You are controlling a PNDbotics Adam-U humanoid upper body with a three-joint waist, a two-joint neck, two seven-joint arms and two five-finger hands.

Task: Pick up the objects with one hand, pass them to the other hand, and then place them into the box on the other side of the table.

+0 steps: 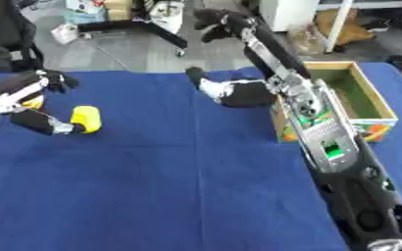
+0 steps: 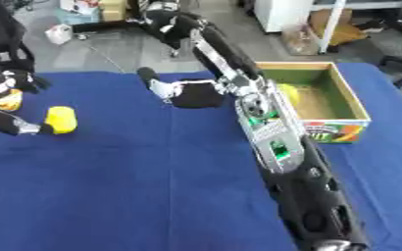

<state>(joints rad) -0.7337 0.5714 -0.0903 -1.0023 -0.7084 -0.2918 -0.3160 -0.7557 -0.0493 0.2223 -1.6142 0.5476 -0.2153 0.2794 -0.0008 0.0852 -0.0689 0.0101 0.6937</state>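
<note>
Blue table (image 1: 179, 186) carries a wooden box (image 2: 352, 105) on its right side, a yellow-green object (image 2: 288, 93) inside. Right hand (image 1: 230, 92) hovers open beside the box. Left hand (image 1: 35, 105) hovers open near a yellow block (image 1: 86, 119) resting at far left.

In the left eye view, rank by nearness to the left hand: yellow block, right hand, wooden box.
From the left hand:
1. Yellow block, at its fingertips, table's left.
2. Right hand, mid-table.
3. Wooden box, far right.
</note>
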